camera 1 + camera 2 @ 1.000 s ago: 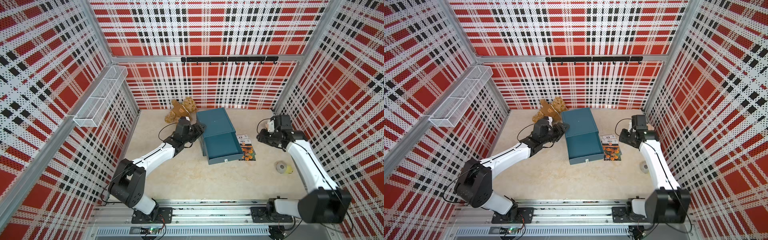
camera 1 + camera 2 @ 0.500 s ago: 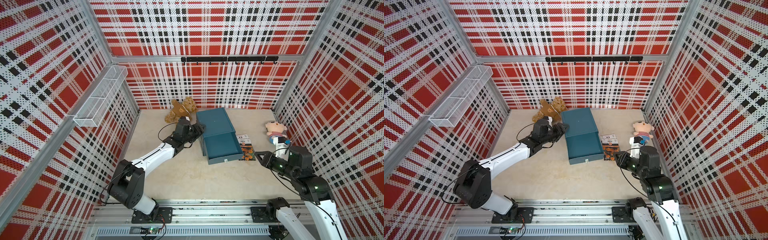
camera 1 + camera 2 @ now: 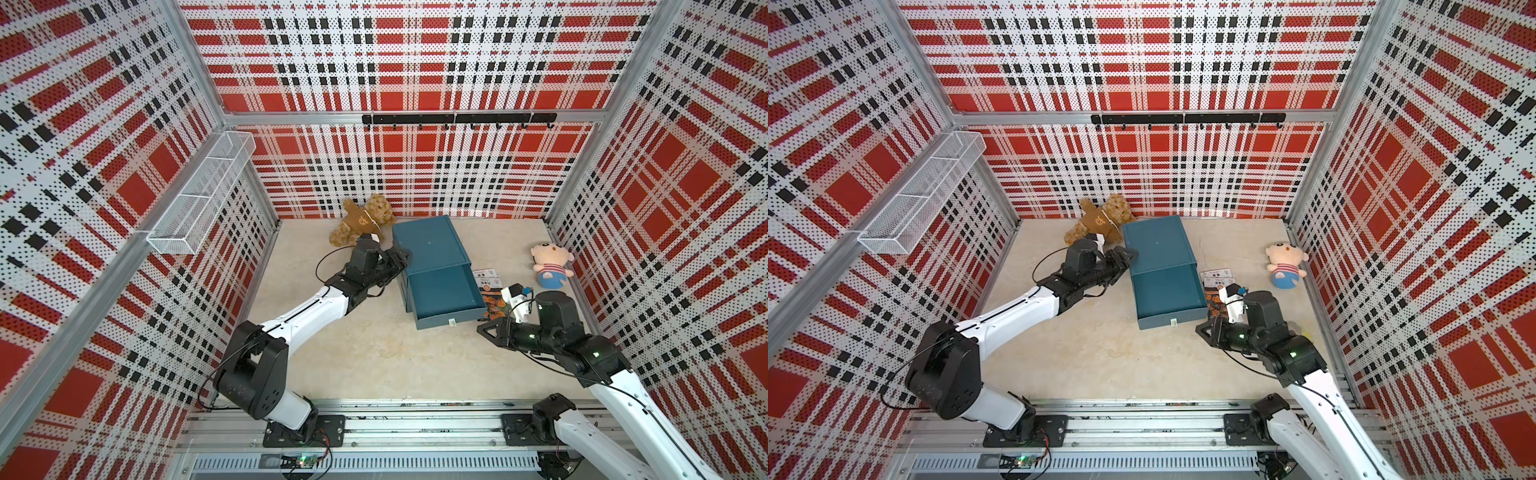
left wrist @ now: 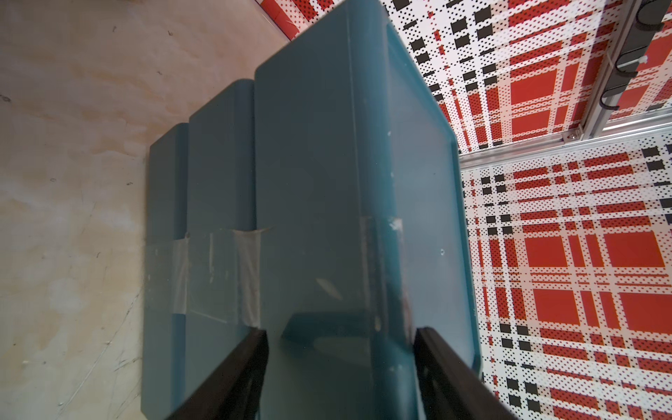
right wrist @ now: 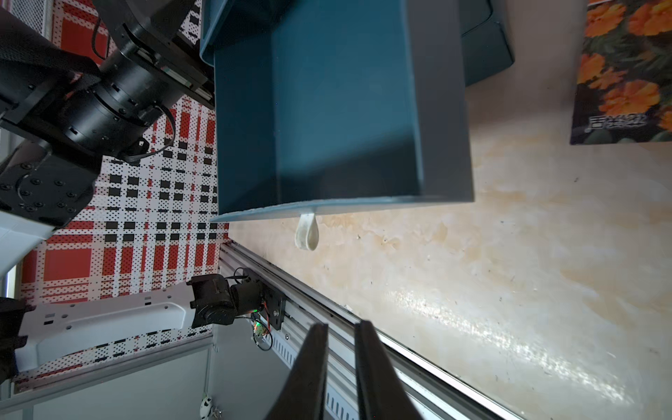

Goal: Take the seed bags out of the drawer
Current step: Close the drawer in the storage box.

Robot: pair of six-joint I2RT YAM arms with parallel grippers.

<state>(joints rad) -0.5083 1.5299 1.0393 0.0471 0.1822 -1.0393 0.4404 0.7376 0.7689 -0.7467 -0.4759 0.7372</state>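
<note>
Seed bags [image 3: 490, 291] lie beside drawer [image 3: 451, 320], sideways of nearer right jaws, near-closed and empty; left jaws part-open at cabinet [image 3: 424, 241].

Perforated walls [image 3: 415, 62] printed in red, white and black plaid close the cell on three sides, joined by aluminium frame posts [image 3: 193, 58]. A black hook rail [image 3: 457, 119] runs along the back wall, and a white wire-mesh basket [image 3: 199, 195] hangs on a side wall. The floor [image 3: 374, 353] is beige and marbled – faintly glossy, lightly scuffed – with an aluminium track [image 3: 415, 419] along its front edge.
</note>
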